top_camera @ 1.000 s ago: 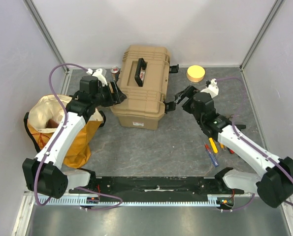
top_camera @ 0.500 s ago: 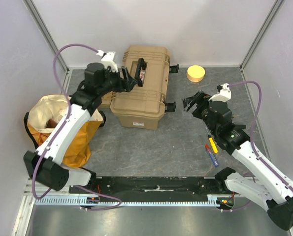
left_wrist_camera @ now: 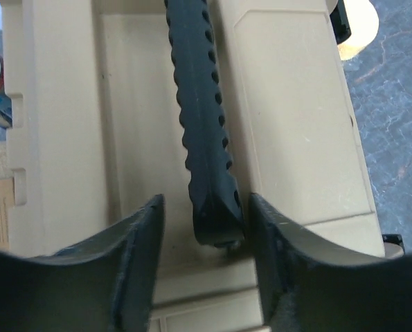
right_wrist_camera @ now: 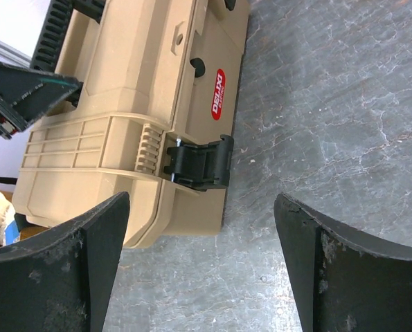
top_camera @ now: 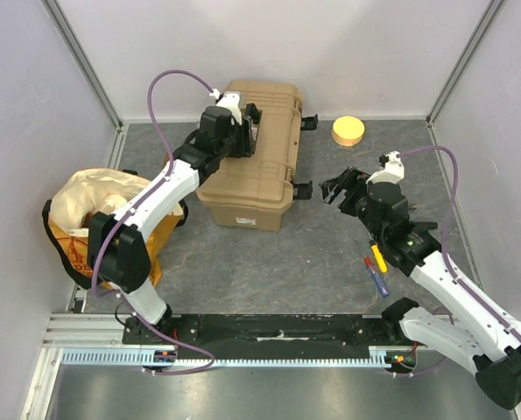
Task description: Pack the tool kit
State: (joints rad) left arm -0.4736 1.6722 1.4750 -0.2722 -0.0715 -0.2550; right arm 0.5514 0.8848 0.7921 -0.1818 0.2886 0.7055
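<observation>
The tan toolbox [top_camera: 251, 179] sits toward the back of the grey table [top_camera: 269, 262], left of centre, with its lid down and two black latches jutting from its right side. My left gripper [left_wrist_camera: 204, 207] hangs over the lid, reaching in from the left. Its jaws are parted on either side of the near end of the black handle [left_wrist_camera: 199, 104], which stands up out of its recess. In the left wrist view one finger [left_wrist_camera: 271, 263] stands just beside the handle. A clear strip of tan lid shows between the handle and the other finger. I have no hold on it, and the jaws are only about half spread.

My right gripper [top_camera: 337, 186] hovers above the bare table just to the right of the toolbox, with its jaws spread wide and nothing between them. The right wrist view looks along the side of the box, where the nearer latch [right_wrist_camera: 200, 162] sticks out below the lid seam, under a red oval label [right_wrist_camera: 218, 104]. I cannot tell whether that latch is fastened.

A few small screwdrivers [top_camera: 376, 265], one yellow-handled and one blue, lie on the table beside my right forearm, well apart from the toolbox. A cream cloth bag [top_camera: 89, 201] slumps at the left edge. A round yellow disc [top_camera: 348, 131] rests near the back wall.
</observation>
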